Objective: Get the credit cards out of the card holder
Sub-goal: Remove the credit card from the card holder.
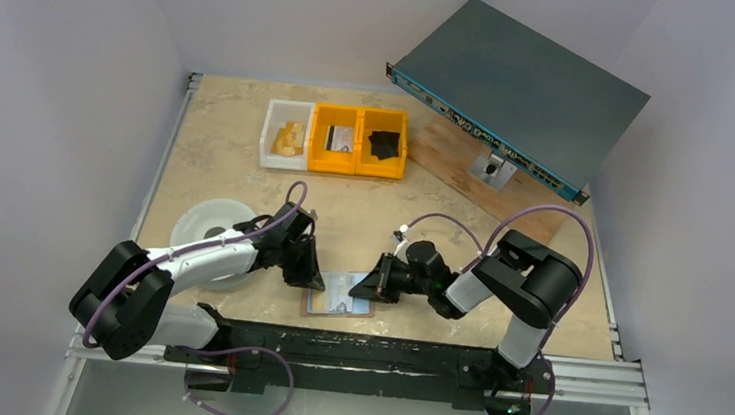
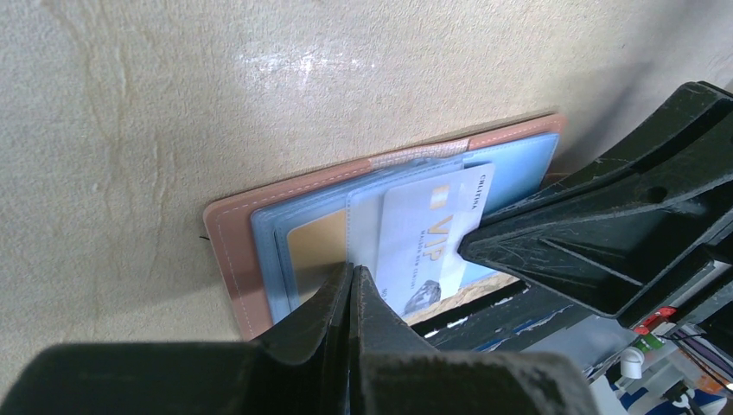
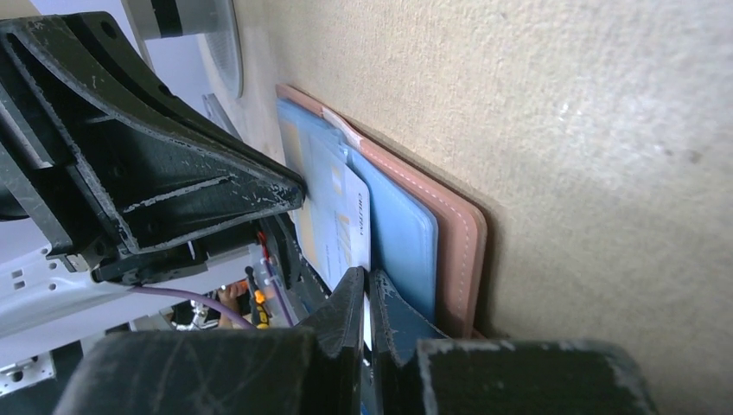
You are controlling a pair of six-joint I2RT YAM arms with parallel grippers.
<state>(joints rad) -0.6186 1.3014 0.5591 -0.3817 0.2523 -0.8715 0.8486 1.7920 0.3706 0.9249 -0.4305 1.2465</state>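
1. Since the card holder (image 1: 339, 299) lies open at the six o'clock edge of the table (image 1: 392, 220), the left gripper (image 1: 316, 282), jaws together, presses its tip on the holder's nine o'clock half. It should bear straight down as an anchor.
2. At the middle, a silver card (image 2: 423, 233) sits askew over the sleeves, and a gold card (image 2: 315, 246) is tucked deep at nine o'clock.
3. The right gripper (image 1: 362, 289), fingers together, meets the silver card's edge. I cannot tell whether it pinches the card. Draw it flat toward three o'clock, slowly, so the holder does not drag.
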